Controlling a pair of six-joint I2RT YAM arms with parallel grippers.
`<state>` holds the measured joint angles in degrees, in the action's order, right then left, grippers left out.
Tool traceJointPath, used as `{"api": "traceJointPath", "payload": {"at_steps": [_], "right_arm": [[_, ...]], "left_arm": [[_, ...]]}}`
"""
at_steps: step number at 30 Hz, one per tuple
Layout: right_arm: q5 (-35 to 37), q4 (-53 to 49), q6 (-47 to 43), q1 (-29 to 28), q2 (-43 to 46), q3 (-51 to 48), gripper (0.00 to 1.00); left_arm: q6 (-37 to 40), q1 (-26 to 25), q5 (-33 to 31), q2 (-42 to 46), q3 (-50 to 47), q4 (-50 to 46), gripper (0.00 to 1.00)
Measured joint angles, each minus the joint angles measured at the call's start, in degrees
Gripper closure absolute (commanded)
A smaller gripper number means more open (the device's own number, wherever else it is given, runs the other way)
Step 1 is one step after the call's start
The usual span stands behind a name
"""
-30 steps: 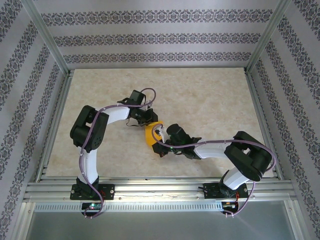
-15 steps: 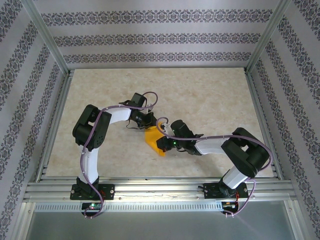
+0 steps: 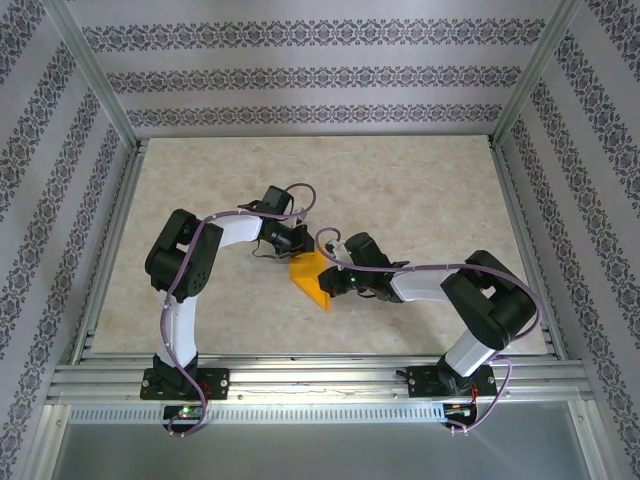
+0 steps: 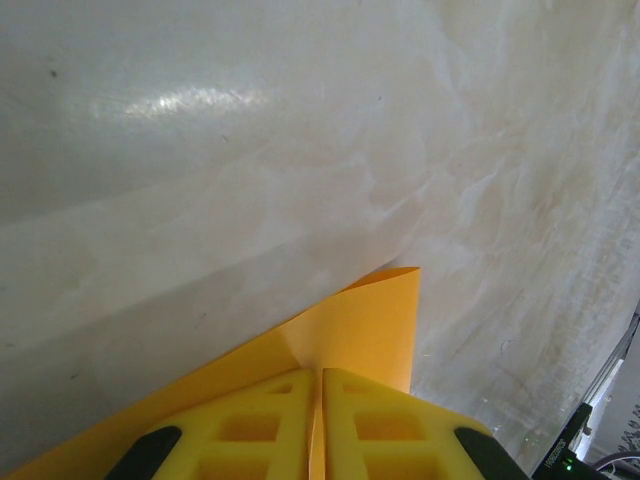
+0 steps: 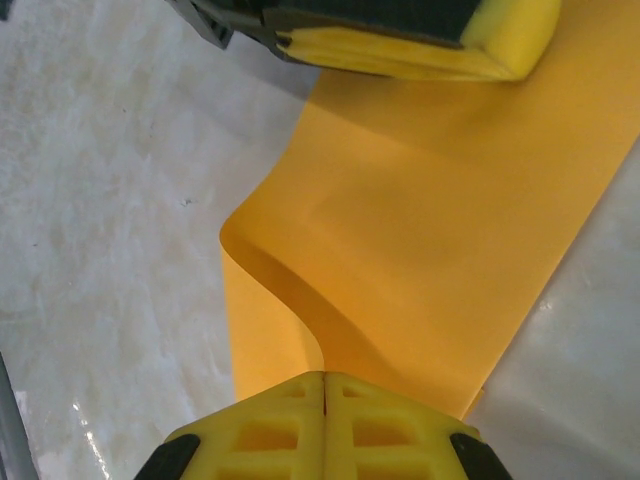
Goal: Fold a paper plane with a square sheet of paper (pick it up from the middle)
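Observation:
The square sheet of paper [image 3: 311, 280] is orange-yellow and hangs bent between both grippers over the middle of the table. My left gripper [image 3: 296, 250] is shut on its upper edge; in the left wrist view the paper [image 4: 345, 330] runs into the seam between the yellow fingers [image 4: 390, 420]. My right gripper [image 3: 330, 283] is shut on the opposite edge; in the right wrist view the sheet [image 5: 440, 230] curls in an S up from my closed gripper [image 5: 326, 385] toward the left gripper's finger [image 5: 400, 40]. No paper plane shape shows.
The marble-patterned table [image 3: 400, 190] is fenced by an aluminium frame [image 3: 300, 375] at the near edge and patterned walls on three sides. Both arms reach inward and meet at the centre.
The right gripper has moved slightly right and toward the far side of the table. The paper between them has gone from a rounded bulge to a flatter, pointed fold hanging down.

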<state>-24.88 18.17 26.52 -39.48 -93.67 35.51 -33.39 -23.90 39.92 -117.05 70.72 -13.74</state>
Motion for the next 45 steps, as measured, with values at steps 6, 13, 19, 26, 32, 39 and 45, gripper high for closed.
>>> {"api": "traceJointPath", "payload": {"at_steps": [6,13,19,26,32,39,45], "right_arm": [[0.24,-0.42,-0.42,0.00,-0.74,0.15,1.00],[1.97,-1.86,-1.03,0.39,-0.90,1.25,1.00],[2.56,-2.62,-1.22,0.39,-1.14,1.99,1.00],[2.58,-3.19,-1.22,0.39,-1.22,2.01,1.00],[2.95,-3.21,-1.22,0.39,-1.64,2.01,1.00],[3.02,-3.87,-1.44,0.39,-1.64,2.23,1.00],[3.04,-4.87,-2.10,0.39,-1.66,2.82,1.00]], "left_arm": [[0.00,0.00,0.00,0.02,0.00,0.00,0.89],[0.00,0.00,0.00,0.00,0.00,0.00,0.89],[-0.02,0.00,0.00,0.00,0.02,0.00,0.90],[-0.02,0.00,-0.02,0.00,0.02,0.00,0.89],[-0.02,0.00,0.02,0.02,0.02,0.00,0.90],[-0.02,0.00,0.02,0.02,0.02,0.00,0.90],[-0.02,0.00,0.02,0.00,0.02,0.00,0.90]]}}
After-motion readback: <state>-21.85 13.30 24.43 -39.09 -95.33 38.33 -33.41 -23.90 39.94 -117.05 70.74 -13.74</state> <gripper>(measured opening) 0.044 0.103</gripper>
